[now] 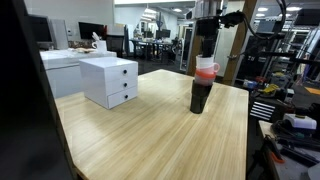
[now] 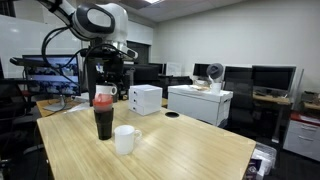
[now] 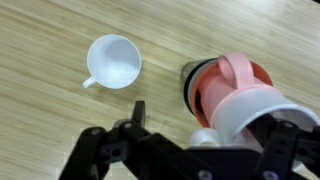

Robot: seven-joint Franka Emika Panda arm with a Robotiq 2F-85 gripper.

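Precariously, the stacked cups (image 1: 203,85) stand tall near a corner of the desk (image 1: 150,130), a white mug (image 2: 125,139) nearby, and the gripper (image 1: 206,52), jaws spread about their top, could topple them by drifting sideways.

An open-plan office: a pale wooden counter (image 1: 150,140) carries a white drawer unit (image 1: 110,80) (three drawers), with desks (image 2: 200,103) and dark monitors (image 2: 270,78) behind, ceiling lights (image 1: 150,12) overhead, perhaps a whiteboard (image 2: 20,45) on one wall.
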